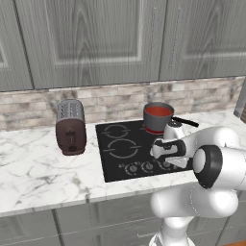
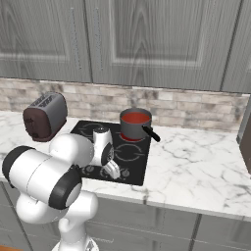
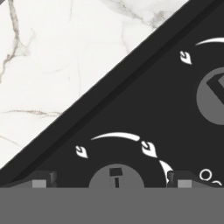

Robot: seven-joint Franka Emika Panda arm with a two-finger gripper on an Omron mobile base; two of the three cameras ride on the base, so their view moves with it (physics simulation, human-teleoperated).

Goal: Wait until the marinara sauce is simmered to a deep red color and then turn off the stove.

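The marinara sauce (image 1: 157, 111) (image 2: 135, 117) is a red round surface inside a small grey saucepan (image 1: 154, 123) with a black handle, standing on a back burner of the stove (image 1: 117, 144) (image 2: 133, 153). My gripper (image 1: 157, 152) (image 2: 114, 172) (image 3: 111, 180) hangs low over the row of knobs (image 1: 144, 166) at the cooktop's front edge. In the hand view a round grey knob (image 3: 116, 175) lies between my two fingertips (image 3: 43, 179), which stand apart on either side of it without touching. The gripper is open.
A brown-and-silver toaster (image 1: 70, 127) (image 2: 45, 116) stands on the marble counter (image 1: 33, 168) left of the cooktop. A second knob (image 3: 214, 96) sits farther along the row. Grey cabinets hang above a brick backsplash.
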